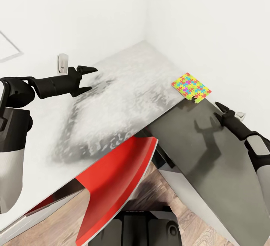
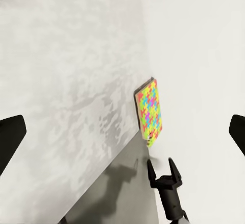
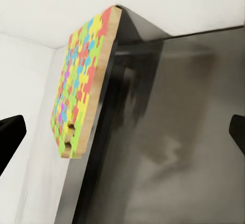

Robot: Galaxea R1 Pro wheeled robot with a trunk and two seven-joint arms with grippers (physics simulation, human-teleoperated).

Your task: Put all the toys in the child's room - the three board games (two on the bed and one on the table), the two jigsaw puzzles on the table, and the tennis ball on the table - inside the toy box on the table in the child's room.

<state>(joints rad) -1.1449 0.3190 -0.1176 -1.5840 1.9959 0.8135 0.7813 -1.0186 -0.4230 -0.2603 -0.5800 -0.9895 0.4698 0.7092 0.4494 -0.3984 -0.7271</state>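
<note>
Puzzle (image 1: 191, 86) lies flat at the far right end of the table (image 1: 123, 100), near the corner of the white walls, one edge overhanging the table edge above the lower dark cabinet (image 1: 210, 156). Multicoloured interlocking pieces on top: yellow, pink, blue, green; the right wrist view shows its pale wood-coloured side (image 3: 81, 83) and the overhang past the table edge. Nothing touches the puzzle. Right gripper (image 1: 221, 112) hovers over the dark cabinet top, just short of the puzzle, fingers pointed toward it, parted and empty; in the right wrist view both black fingertips (image 3: 11, 137) sit at opposite sides of the frame with the puzzle between and beyond them, so jaws are wide and released. The left wrist view also catches the right gripper (image 2: 164, 166) from afar, two prongs spread in a V, nothing between them, its shadow on the cabinet top. Left gripper (image 1: 88, 78) is held out over the table's left part, well apart from the puzzle, fingers spread, holding nothing, not touching the tabletop; its fingertips (image 2: 10, 134) show far apart in the left wrist view. A red chair (image 1: 116, 178) stands tucked below the table's near edge, wood floor (image 1: 165, 193) under it. A small white outlet (image 1: 63, 63) sits on the wall behind the left gripper.
</note>
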